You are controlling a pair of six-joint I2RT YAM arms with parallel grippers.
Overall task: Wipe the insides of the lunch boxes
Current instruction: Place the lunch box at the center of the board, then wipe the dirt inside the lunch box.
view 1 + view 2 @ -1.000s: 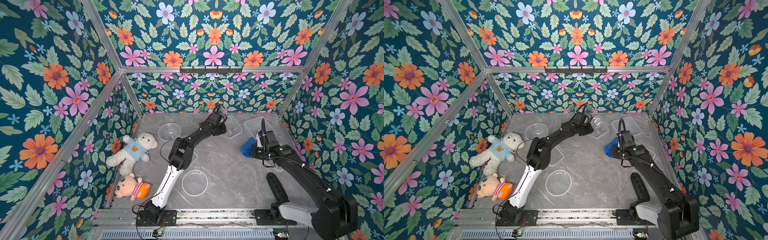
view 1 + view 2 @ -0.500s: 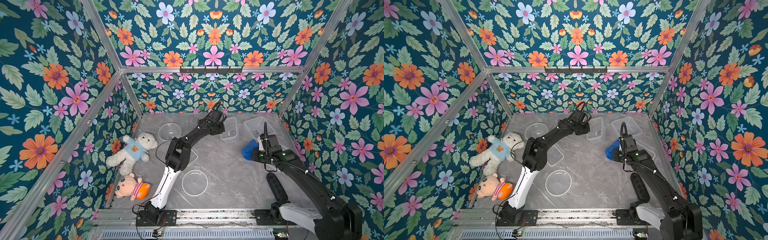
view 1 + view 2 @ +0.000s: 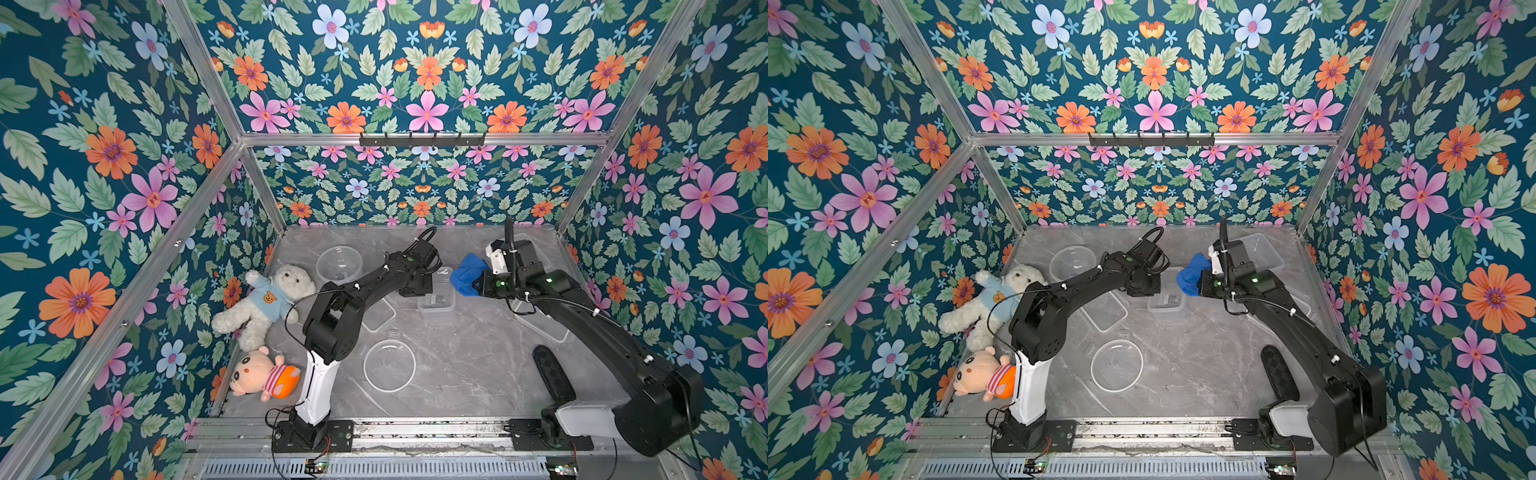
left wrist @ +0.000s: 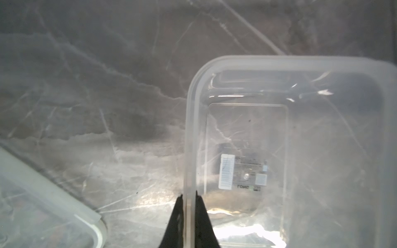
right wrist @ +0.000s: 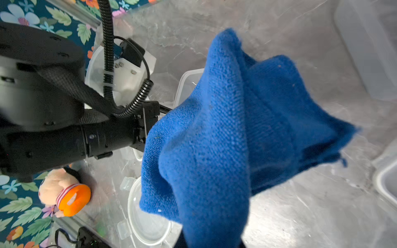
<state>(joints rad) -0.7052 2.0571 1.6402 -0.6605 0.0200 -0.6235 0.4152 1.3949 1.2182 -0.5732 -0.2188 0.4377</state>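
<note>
My left gripper [image 4: 189, 196] is clamped on the rim of the small rectangular lunch box [image 4: 279, 62]. In the left wrist view one black finger sits inside the near wall and one outside, pinched tight. In both top views that box stands upright and open just right of centre on the marble table [image 3: 457, 374], between my two wrists. It looks empty apart from its base label. My right gripper [image 3: 481, 283] is closed on a bunched blue cloth [image 5: 214, 139], which hangs clear of the table at the box's right edge and, as far as I can tell, not yet inside it.

The round lunch box [image 3: 338, 264] stands at the upper left of the table, near the teddy bear [image 3: 270, 299]. The large square lunch box [image 3: 1264, 249] is at the upper right, partly behind my right arm. Neither is touched. A round lid [image 3: 389, 365] lies lower centre, well apart from the work.

I judge I'm at the start of wiping this box: it's braced and the cloth is in hand, but there is no contact yet. Whether the other two are done I can't tell. Next I need to bring the cloth left and down through the opening, press it to the floor and sweep the floor and walls. The left grip must hold firm so the light tub doesn't skid or tip, and the cloth hand must steer clear of my left fingers.
</note>
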